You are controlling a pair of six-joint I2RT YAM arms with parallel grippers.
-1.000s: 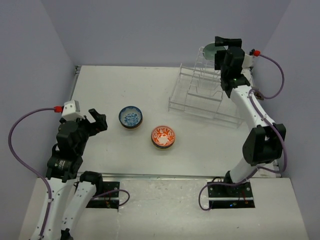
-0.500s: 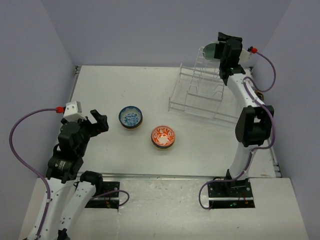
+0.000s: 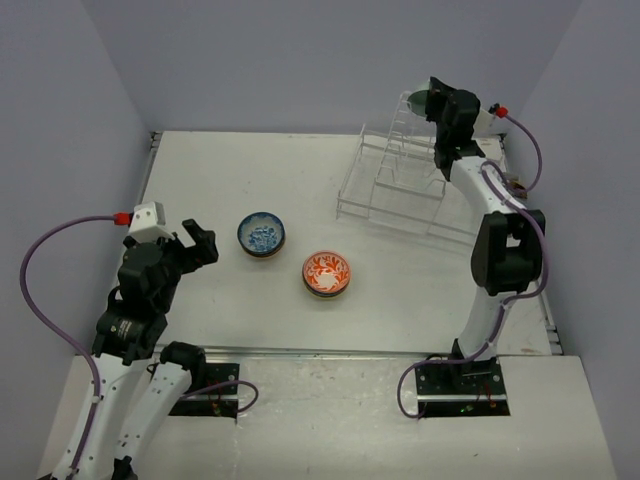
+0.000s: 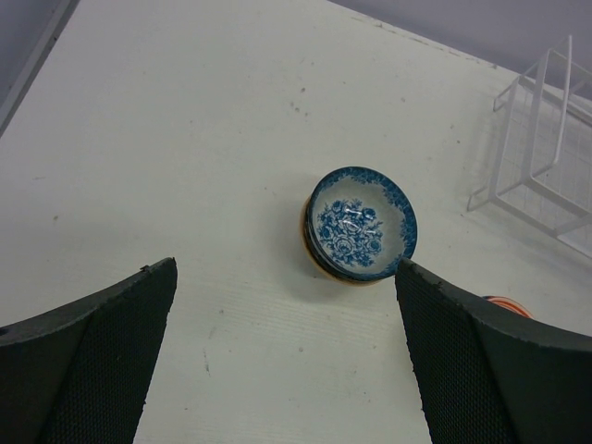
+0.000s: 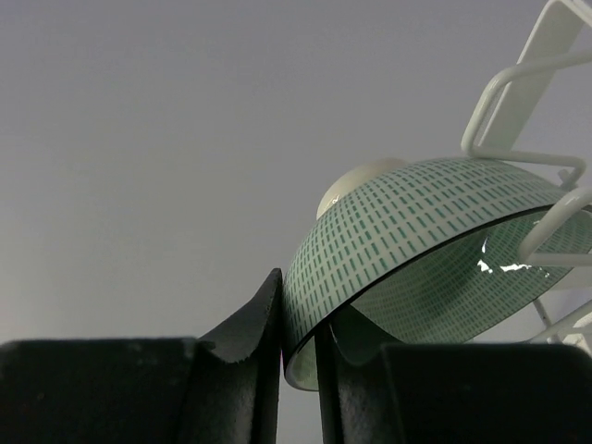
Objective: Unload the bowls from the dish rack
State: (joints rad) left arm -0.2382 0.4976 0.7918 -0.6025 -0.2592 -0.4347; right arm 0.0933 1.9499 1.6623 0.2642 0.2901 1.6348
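My right end effector (image 5: pixel 298 326) is pinching the near rim of the green bowl (image 5: pixel 416 231), one finger inside the wall and one outside, clamped on it. The bowl is leaning on edge in the top tier of the dish rack (image 3: pixel 400 190), at the far right corner of the bench (image 3: pixel 230 170), with white wires crossing its opposite rim. I am judging that the way out runs up and away from those wires. My left end effector (image 4: pixel 285 270) is hanging spread apart near the blue bowl (image 4: pixel 361 222), well apart from the rack, so the right arm is nearer.
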